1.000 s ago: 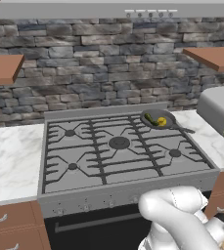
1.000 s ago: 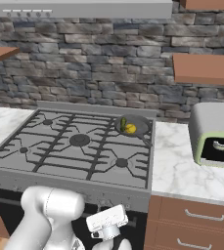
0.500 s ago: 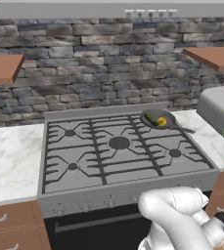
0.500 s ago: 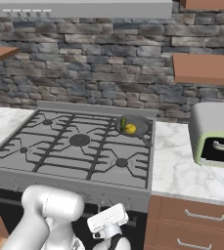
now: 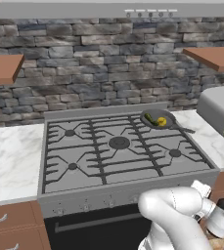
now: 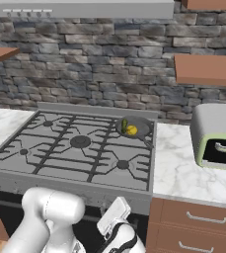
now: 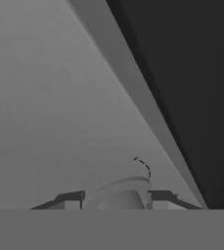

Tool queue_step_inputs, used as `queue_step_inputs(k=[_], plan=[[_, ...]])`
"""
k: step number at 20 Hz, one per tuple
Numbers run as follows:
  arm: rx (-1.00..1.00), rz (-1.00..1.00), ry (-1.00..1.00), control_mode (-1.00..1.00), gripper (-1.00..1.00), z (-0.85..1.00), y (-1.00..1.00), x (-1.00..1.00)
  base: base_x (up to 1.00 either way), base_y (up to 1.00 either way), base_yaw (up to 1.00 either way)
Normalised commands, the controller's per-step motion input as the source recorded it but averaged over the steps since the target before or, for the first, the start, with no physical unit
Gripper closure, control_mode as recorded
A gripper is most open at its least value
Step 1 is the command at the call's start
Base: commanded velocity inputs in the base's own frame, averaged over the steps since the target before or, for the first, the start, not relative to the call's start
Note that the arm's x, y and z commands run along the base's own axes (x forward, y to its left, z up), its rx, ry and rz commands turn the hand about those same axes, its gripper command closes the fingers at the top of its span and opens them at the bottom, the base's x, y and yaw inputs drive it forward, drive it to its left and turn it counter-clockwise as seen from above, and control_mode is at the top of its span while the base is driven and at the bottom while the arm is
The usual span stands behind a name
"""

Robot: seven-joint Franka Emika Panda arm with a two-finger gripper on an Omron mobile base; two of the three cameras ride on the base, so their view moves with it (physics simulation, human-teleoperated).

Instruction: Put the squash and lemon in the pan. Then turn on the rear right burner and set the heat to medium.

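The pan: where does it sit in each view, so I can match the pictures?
Left base view: the pan sits upper right of centre, at the stove's rear right corner.
Right base view: just right of centre, same corner.
Hand view: not in it.
Shared landmark: the lemon inside it.

Close against a flat grey metal stove front panel (image 7: 50,97), with a round grey control knob (image 7: 121,197) sitting between the two dark fingertips (image 7: 69,199). Dark oven-door surface (image 7: 191,73) beyond a paler diagonal edge strip (image 7: 133,93).
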Motion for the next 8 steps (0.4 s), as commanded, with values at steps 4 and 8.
queue_step_inputs(k=[4,8], plan=[[-1.0,0.13,-0.6,-1.0,1.0,-0.02,0.04,-0.11,0.0,0.0,0.0],[-1.0,0.11,-0.62,-1.0,1.0,0.0,0.04,-0.21,0.0,0.0,0.0]])
